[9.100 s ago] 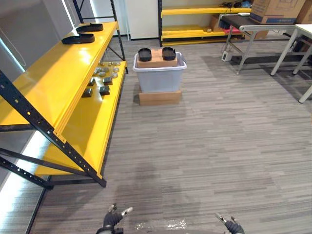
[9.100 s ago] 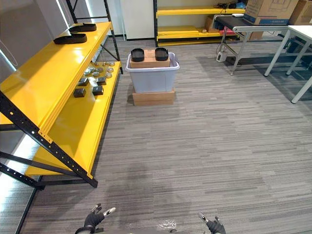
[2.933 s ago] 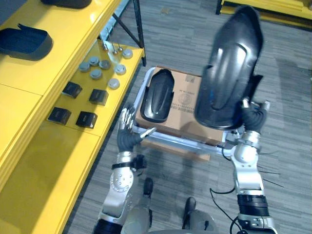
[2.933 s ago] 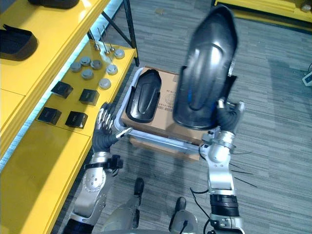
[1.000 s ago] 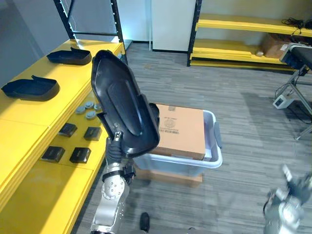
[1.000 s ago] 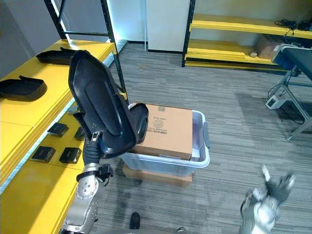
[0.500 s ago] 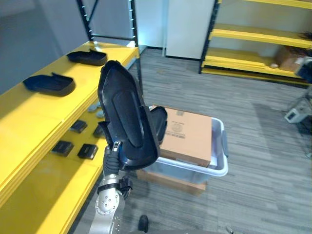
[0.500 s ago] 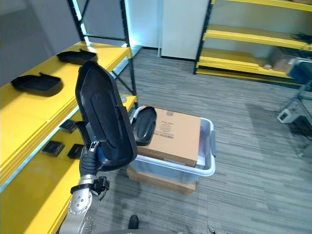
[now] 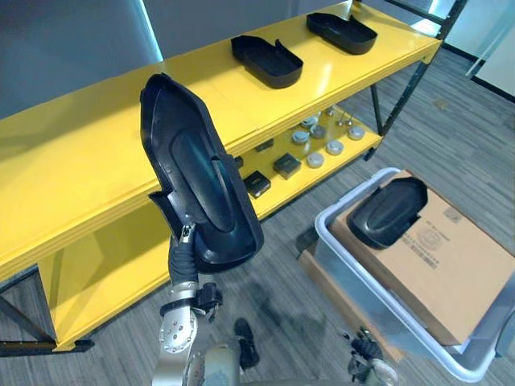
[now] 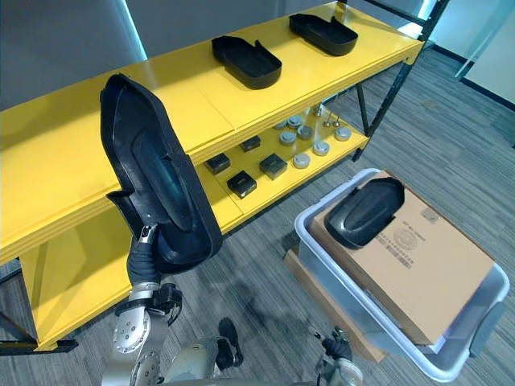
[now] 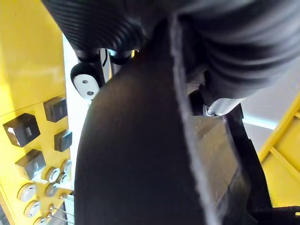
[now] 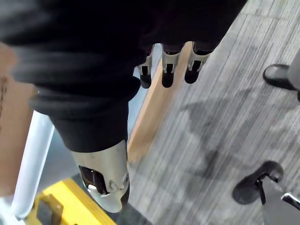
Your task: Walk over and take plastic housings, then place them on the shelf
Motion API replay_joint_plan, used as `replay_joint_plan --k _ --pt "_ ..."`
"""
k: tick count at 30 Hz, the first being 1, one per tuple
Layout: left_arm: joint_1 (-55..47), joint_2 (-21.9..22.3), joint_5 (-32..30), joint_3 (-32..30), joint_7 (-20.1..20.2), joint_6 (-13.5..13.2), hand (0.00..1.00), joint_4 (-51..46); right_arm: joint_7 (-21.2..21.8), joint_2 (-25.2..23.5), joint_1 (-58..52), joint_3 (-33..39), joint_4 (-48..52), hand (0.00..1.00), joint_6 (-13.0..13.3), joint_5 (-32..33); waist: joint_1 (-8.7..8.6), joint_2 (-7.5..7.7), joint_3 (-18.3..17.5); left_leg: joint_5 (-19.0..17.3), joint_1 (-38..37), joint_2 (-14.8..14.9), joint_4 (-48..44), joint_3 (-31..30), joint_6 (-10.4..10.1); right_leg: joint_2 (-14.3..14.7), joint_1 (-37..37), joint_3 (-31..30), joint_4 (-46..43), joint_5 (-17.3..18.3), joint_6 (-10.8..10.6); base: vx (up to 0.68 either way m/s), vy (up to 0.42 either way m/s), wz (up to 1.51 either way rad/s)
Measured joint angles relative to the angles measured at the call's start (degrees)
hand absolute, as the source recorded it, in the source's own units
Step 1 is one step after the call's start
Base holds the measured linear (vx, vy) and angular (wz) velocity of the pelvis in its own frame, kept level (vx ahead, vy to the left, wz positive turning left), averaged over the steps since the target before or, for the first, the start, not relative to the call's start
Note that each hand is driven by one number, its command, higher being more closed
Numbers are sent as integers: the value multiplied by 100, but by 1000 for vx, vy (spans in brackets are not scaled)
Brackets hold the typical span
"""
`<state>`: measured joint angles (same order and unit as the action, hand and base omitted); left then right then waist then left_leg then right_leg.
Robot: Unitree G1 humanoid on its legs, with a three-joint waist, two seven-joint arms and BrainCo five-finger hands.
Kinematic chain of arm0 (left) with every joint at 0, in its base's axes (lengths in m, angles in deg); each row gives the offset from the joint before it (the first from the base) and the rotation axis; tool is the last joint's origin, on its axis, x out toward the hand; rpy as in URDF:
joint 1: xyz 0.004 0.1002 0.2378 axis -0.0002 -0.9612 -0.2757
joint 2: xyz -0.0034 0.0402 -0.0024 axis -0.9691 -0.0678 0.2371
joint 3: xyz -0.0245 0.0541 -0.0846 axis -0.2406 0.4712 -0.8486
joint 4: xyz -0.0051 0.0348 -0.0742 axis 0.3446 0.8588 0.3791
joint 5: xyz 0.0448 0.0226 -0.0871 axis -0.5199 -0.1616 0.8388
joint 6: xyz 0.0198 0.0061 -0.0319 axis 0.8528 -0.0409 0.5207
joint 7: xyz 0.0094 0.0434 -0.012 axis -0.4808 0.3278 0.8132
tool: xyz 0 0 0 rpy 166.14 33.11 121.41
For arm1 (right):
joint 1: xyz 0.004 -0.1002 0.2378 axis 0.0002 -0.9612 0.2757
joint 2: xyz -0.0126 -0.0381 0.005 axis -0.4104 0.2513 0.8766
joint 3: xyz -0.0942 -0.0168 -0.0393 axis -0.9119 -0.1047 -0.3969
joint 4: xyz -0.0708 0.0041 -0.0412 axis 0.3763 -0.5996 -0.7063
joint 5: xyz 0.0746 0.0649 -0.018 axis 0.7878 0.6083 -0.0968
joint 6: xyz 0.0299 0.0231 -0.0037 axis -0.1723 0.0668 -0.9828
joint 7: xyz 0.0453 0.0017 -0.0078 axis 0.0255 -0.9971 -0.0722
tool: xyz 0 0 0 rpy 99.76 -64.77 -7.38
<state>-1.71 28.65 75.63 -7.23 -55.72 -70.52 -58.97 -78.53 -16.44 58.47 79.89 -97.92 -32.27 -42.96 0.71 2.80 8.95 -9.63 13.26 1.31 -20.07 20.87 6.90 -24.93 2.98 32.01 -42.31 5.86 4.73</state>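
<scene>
The robot's left hand (image 9: 183, 253) is raised in front of it, fingers clasped on the lower end of a long black moulded plastic housing (image 9: 197, 173), which stands nearly upright with its hollow side facing the head camera. The right hand (image 12: 167, 70) hangs low beside the robot, fingers loosely straight and empty above the grey striped plank floor (image 10: 265, 281). Behind the raised housing runs a yellow steel shelf on a black frame (image 9: 96, 153). Its upper deck carries two more black plastic housings, one near the middle (image 9: 265, 60) and one towards the far end (image 9: 340, 32), close beside each other. On the lower deck lie small dark square blocks (image 9: 286, 165) and a cluster of grey round discs (image 9: 326, 145). To the robot's right stands a pale grey plastic bin (image 9: 354, 265) on a wood-coloured base (image 10: 310, 281). A brown cardboard box (image 9: 438, 265) rests on the bin, with a fourth black housing (image 9: 386, 213) lying on the box.
</scene>
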Motion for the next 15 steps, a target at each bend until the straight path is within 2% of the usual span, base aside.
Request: replay_joint_plan --k 1,2,3,4,5,7,9,12,13,14,15 --pt "50 -73 -4 55 -10 -7 100 29 11 -10 -69 -25 17 0 9 -31 -52 -39 27 -9 -55 -41 58 -139 -29 123 -268 -425 -298 208 -308 276 172 83" --pt "178 -154 -7 50 -22 -11 100 144 8 15 -23 -79 35 0 35 -32 -74 31 0 27 -226 -130 305 -340 -82 411 -667 -908 -560 525 -583 298 160 85" --pt "252 -155 -5 39 -51 -14 100 268 -1 35 10 -169 67 0 41 -35 -93 56 -4 77 -447 -251 573 -546 -133 654 -1055 -1137 -495 797 -580 313 143 88" --pt "247 -142 -6 38 -59 -16 100 319 0 47 17 -170 75 0 55 -35 -131 41 5 92 -589 -314 671 -665 -135 832 -1281 -1242 -281 924 -616 318 107 71" --pt "250 -142 -7 46 -59 -16 100 365 1 42 33 -174 79 0 68 -35 -152 32 11 92 -676 -356 722 -734 -135 937 -1415 -1298 -96 963 -642 314 60 89" --pt "332 -138 -7 120 -60 -14 100 528 10 85 43 -312 173 0 88 -29 -270 6 27 88 -952 -522 787 -1115 -118 1327 -1844 -1718 834 980 -780 359 21 108" --pt "408 -137 -17 152 -59 -14 100 575 17 116 57 -381 207 0 105 -27 -310 12 23 42 -1120 -624 808 -1471 -188 1489 -2074 -1942 1418 852 -871 366 -57 116" --pt "394 -133 -134 184 -55 -16 100 591 67 129 -44 -416 240 0 101 -30 -279 69 -15 -188 -1444 -696 778 -1775 -450 1492 -2026 -1843 1823 306 -740 399 -148 108" --pt "358 -128 -144 186 -50 -26 100 579 113 114 -128 -467 363 0 91 -31 -277 102 -36 -371 -1519 -656 634 -1764 -589 1498 -1847 -1647 1963 -18 -575 400 -213 106" --pt "357 -87 -148 187 -44 -22 100 595 131 149 -158 -508 449 0 94 -33 -306 30 -11 -515 -1495 -567 418 -1765 -644 1538 -1764 -1533 1961 -55 -478 365 -220 77" --pt "290 -14 -149 168 -41 -19 100 567 136 231 -167 -590 627 0 94 -33 -268 -117 -23 -698 -1302 -265 -222 -1629 -842 1756 -1533 -1330 2133 -3 -416 266 -180 39"
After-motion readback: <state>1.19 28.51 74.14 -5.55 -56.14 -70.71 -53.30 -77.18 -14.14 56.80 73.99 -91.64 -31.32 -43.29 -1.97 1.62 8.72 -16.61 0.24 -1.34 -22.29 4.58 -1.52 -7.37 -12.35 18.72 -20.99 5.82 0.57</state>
